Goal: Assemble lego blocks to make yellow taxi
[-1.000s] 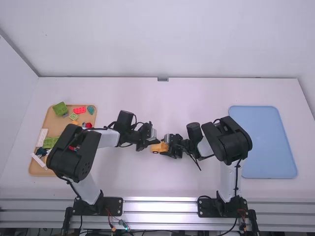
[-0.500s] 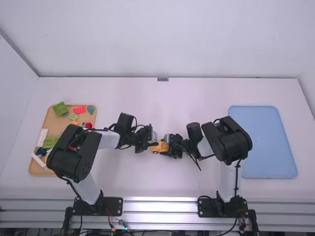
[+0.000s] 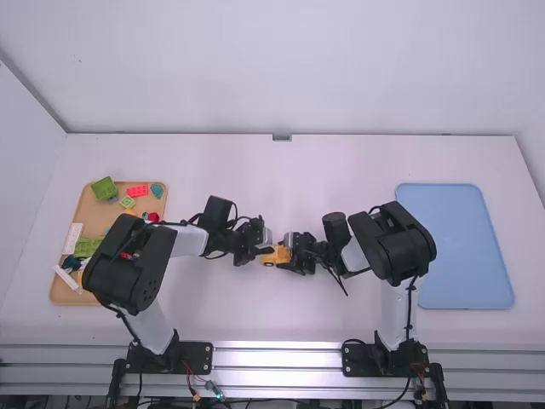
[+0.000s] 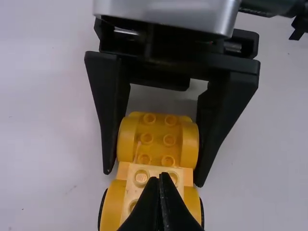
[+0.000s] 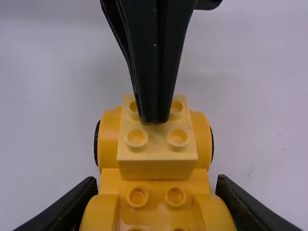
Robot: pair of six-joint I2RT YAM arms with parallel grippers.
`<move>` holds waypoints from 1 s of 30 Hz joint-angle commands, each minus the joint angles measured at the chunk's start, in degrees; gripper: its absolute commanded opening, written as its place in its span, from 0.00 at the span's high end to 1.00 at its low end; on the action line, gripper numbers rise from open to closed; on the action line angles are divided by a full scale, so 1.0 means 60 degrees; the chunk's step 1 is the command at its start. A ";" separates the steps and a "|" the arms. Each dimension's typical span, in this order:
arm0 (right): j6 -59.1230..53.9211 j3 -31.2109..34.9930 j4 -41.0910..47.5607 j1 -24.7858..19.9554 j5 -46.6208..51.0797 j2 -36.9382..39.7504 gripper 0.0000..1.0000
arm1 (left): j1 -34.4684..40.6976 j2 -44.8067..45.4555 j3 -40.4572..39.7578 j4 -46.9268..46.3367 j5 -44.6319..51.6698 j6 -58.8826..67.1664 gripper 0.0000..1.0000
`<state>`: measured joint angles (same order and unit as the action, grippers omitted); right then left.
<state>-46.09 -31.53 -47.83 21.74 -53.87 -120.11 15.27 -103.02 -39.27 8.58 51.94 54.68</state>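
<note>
Well right of the right pincer [image 3: 282,253], a blue tray [image 3: 456,247] was seen. Well left, a red block [image 3: 137,191] was seen.

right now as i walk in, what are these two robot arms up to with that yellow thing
They look to be building a yellow toy taxi from blocks. The right gripper has its jaws around the yellow body, steadying it. The left gripper, jaws shut, has its tips over the pale yellow block on top, perhaps to press it down. The taxi looks unfinished, and more pieces lie in the tan tray at the left.
</note>
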 commanded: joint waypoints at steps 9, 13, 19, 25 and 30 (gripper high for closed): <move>-0.0044 0.0007 0.0120 0.0011 0.0208 -0.0127 0.48 | 0.0066 -0.0787 0.0215 -0.0372 -0.1060 0.0433 0.98; -0.0044 0.0007 0.0120 0.0011 0.0229 -0.0127 0.48 | 0.0109 -0.0794 0.0215 -0.0368 -0.1129 0.0448 0.98; -0.0044 0.0007 0.0124 0.0015 0.0229 -0.0127 0.47 | -0.0284 -0.0160 0.0000 -0.0382 0.0204 0.0433 0.98; -0.0044 0.0004 0.0117 0.0011 0.0229 -0.0127 0.46 | -0.1665 0.1894 -0.0758 -0.1264 0.1494 -0.0612 0.01; -0.0044 0.0011 0.0058 0.0011 0.0295 -0.0127 0.46 | -0.2747 0.2994 -0.0914 -0.1362 0.1344 -0.2189 0.01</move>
<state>-46.44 -31.53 -47.83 21.96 -53.91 -120.11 0.25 -87.09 -44.45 0.91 58.11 47.37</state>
